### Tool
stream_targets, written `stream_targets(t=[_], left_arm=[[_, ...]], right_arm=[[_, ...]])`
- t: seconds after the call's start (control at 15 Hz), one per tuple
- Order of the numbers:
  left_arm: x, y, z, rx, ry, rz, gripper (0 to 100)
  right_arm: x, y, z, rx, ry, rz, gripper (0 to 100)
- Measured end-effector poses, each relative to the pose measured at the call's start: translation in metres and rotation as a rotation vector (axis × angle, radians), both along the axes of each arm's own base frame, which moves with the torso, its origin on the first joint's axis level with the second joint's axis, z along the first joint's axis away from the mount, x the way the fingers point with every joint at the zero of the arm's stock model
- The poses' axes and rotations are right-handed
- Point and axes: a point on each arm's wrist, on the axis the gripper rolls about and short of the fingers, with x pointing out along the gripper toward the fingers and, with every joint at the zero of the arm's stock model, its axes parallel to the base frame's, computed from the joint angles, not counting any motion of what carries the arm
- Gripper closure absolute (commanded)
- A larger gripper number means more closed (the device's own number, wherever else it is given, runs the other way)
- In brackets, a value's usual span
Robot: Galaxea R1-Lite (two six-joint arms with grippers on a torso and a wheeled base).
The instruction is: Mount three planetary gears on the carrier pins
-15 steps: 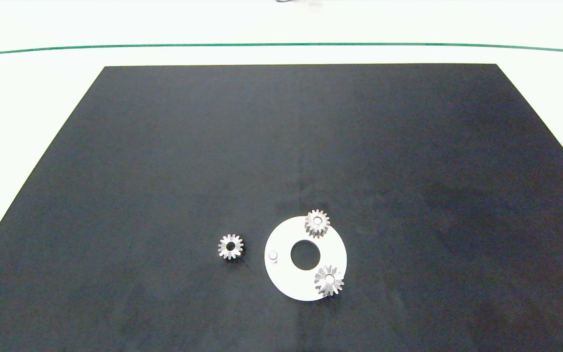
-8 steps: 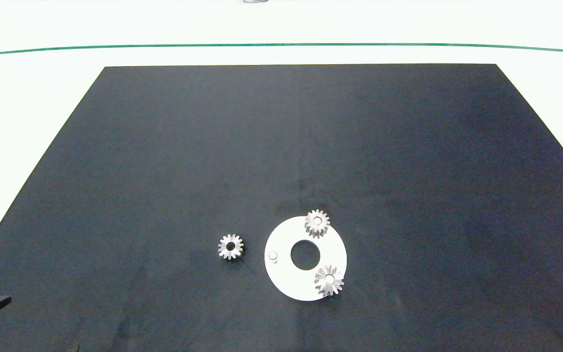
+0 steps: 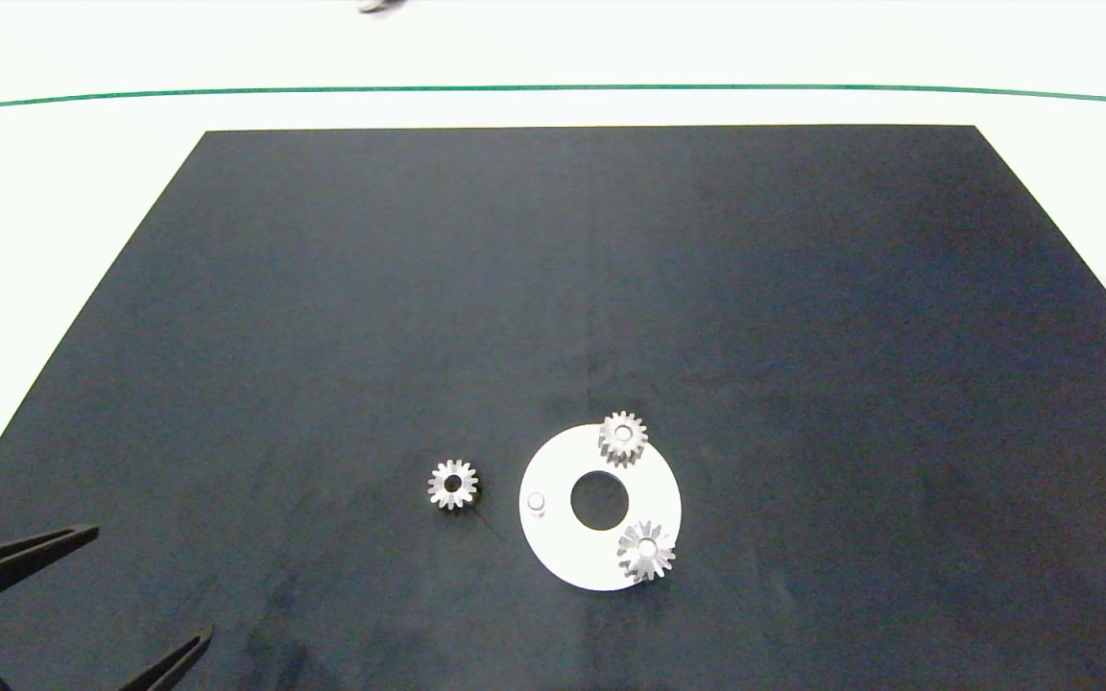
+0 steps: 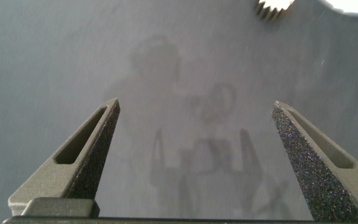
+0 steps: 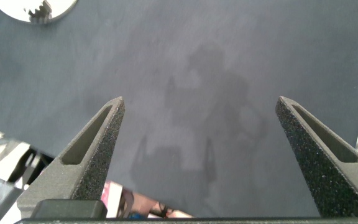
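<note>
A white disc [image 3: 558, 552] lies on the black mat, front of centre. Two silver gears sit on its pins, one at the far rim [image 3: 623, 438] and one at the near right rim [image 3: 647, 550]. The third pin [image 3: 536, 502] stands bare at the disc's left. A third gear [image 3: 453, 484] lies flat on the mat just left of the disc. My left gripper [image 3: 155, 579] is open at the front left corner, far from that gear; its wrist view catches the gear's teeth [image 4: 275, 7]. My right gripper [image 5: 200, 99] is open over bare mat, with the disc [image 5: 14, 7] in that view's corner.
The black mat [image 3: 515, 288] covers most of a white table, with a green line [image 3: 553, 87] running across the far side. A person's shoe [image 3: 375, 5] shows at the far edge. The right arm is outside the head view.
My left gripper has come further in from the front left corner, its open fingers now well over the mat. The shoe at the far edge has shifted left. Gears and disc have not moved.
</note>
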Motion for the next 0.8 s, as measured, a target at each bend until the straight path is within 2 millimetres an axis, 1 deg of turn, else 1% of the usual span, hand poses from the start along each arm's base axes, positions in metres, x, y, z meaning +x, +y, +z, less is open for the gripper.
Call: stream_targets(t=[0.2, 0.53, 0.6, 0.8], left_arm=[[0.015, -0.008, -0.001, 0.013, 0.045, -0.047, 0], [0.027, -0.024, -0.004, 0.097, 0.103, -0.042, 0], [0.031, -0.028, 0.000, 0.112, 0.098, -0.034, 0], [0.040, -0.040, 0.008, 0.180, 0.172, -0.060, 0]], right_arm=[[0.000, 0.000, -0.001, 0.005, -0.011, -0.002, 0], [0.002, 0.001, -0.005, -0.002, -0.001, -0.005, 0], [0.002, 0.001, -0.007, -0.008, 0.005, -0.008, 0], [0.002, 0.001, -0.010, -0.012, 0.010, -0.011, 0]])
